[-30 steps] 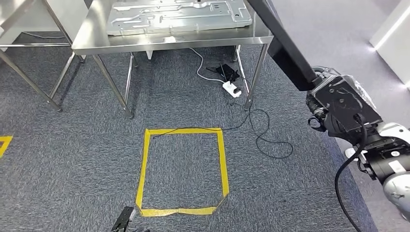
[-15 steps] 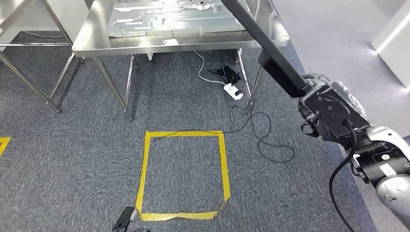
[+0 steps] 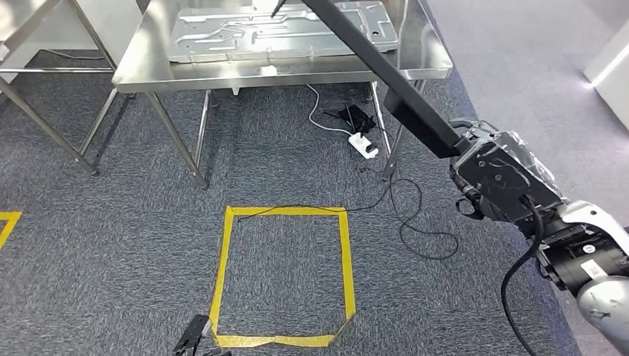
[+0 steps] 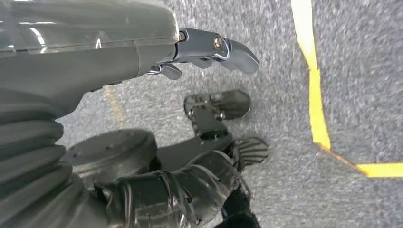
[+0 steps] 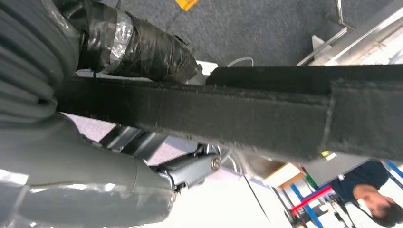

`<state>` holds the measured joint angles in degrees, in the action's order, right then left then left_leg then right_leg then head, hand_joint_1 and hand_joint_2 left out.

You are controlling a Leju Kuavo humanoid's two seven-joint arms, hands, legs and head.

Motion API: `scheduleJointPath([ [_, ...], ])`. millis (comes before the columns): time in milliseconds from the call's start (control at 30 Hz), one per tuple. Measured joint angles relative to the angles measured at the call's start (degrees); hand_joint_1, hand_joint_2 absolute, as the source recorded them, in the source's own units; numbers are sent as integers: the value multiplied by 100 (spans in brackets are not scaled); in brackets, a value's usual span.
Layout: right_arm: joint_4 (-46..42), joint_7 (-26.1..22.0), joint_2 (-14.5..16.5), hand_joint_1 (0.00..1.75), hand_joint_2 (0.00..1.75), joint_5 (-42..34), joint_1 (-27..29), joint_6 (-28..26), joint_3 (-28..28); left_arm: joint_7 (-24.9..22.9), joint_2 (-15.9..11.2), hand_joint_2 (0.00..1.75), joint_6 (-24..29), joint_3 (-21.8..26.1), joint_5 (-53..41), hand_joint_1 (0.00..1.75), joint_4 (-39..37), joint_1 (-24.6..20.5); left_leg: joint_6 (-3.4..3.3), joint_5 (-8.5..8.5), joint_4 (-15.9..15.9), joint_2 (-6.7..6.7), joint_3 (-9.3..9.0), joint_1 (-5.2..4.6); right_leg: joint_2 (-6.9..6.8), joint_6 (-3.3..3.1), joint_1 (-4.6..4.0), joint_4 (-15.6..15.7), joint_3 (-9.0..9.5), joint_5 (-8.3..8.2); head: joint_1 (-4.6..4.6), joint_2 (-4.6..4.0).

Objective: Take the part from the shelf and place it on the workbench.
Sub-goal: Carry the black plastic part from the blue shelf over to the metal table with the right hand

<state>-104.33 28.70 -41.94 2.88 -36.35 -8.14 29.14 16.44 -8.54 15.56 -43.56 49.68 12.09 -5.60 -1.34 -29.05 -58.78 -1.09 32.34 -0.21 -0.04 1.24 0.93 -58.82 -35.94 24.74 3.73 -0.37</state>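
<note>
Swinging leftward since a second ago, the long black part (image 3: pixel 386 78) now reaches over the steel workbench (image 3: pixel 141 55), its far end above the grey metal panel (image 3: pixel 274 33) lying there. Nearest, the left hand (image 4: pixel 190 47) hangs empty above the carpet by the yellow tape square (image 3: pixel 285 278), fingers loosely apart. Farther out, the right hand (image 3: pixel 501 178) grips the part's near end.

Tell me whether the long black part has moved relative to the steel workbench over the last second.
Yes. The long black part, held by the right robot hand, has swung left, its far end now over the workbench.
</note>
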Motion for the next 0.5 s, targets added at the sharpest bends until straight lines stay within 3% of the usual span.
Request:
scheduleJointPath([
  [67,-50,-13,28,175,175,108,-6,-22,25,-72,-2,175,-6,0,4,0,0,-5,61,-152,-301,19,129,6,-11,-72,26,49,98,38,10,1],
  [133,-85,-19,81,175,175,254,-18,-26,46,-132,-3,175,-13,0,7,0,0,-5,102,-390,-997,36,535,20,-24,-123,14,64,176,95,19,1],
  [200,-95,-14,149,175,175,400,-30,-3,93,-150,-5,175,-13,0,5,0,0,12,117,-436,-1538,40,943,25,-24,-136,8,63,249,162,20,1],
  [233,-95,-12,184,175,175,465,-43,16,127,-148,-9,175,-12,0,5,0,0,21,117,-296,-1524,42,1017,26,-21,-135,9,62,300,202,19,1],
  [267,-95,-10,219,175,175,520,-62,37,163,-145,-16,175,-12,0,4,0,0,27,111,-70,-1310,46,987,26,-19,-129,12,62,360,246,20,1],
  [333,-93,-10,296,175,175,613,-126,69,234,-141,-33,175,-13,0,1,0,0,25,79,382,-587,62,729,25,-17,-99,14,68,479,344,18,0],
  [400,-90,-11,365,175,175,716,-203,86,301,-134,-49,175,-17,-1,-4,0,0,16,19,484,-116,67,511,5,-5,-33,-2,85,550,424,13,0],
  [500,-82,-3,443,175,175,957,-294,126,421,-119,-69,175,-43,-2,-27,0,0,14,-97,388,33,50,361,4,6,68,-14,50,621,417,11,1],
])
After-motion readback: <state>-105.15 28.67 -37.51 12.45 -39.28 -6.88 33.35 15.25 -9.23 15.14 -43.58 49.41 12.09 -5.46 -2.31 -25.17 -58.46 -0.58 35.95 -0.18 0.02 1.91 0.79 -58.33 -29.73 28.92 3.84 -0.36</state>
